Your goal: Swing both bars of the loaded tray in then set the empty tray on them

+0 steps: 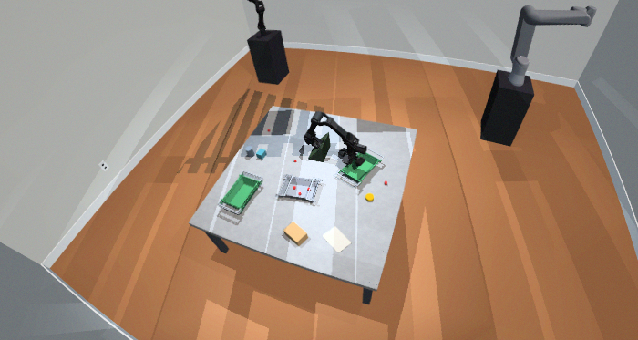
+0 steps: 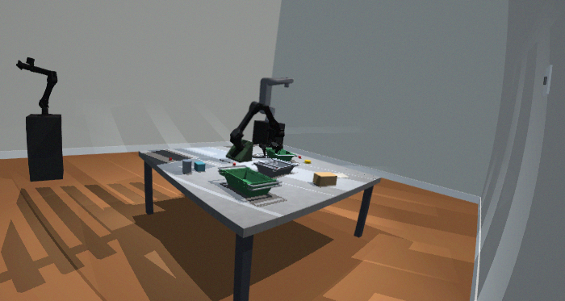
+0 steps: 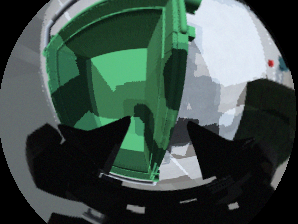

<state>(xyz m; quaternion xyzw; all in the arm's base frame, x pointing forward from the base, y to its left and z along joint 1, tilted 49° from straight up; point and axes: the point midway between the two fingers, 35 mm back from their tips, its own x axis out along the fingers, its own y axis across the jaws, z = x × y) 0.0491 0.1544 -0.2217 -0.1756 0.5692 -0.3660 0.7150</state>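
Observation:
The grey tray [image 1: 303, 184] [image 2: 278, 171] stands mid-table with a few small red blocks [image 1: 300, 193] in it. Thin wire shows at its ends; the exact position of its bars is too small to tell. An empty green tray [image 1: 370, 167] [image 2: 285, 156] [image 3: 117, 67] stands upright at the right, with wire bars out at its ends. Another empty green tray [image 1: 241, 192] [image 2: 247, 183] stands at the left. My gripper [image 3: 160, 121] is open low over the right green tray, one finger over its inside and the other outside its long wall. The fingertips' contact with the wall cannot be told.
A dark green wedge [image 1: 321, 149] [image 2: 242, 152] stands by the arm's base. An orange block [image 1: 295, 232] [image 2: 324, 179], a cream sheet [image 1: 336, 239], a yellow disc [image 1: 369, 197] [image 2: 307, 161], a blue cube [image 1: 261, 153] [image 2: 199, 166] and a grey cylinder [image 1: 250, 151] [image 2: 186, 166] are on the table.

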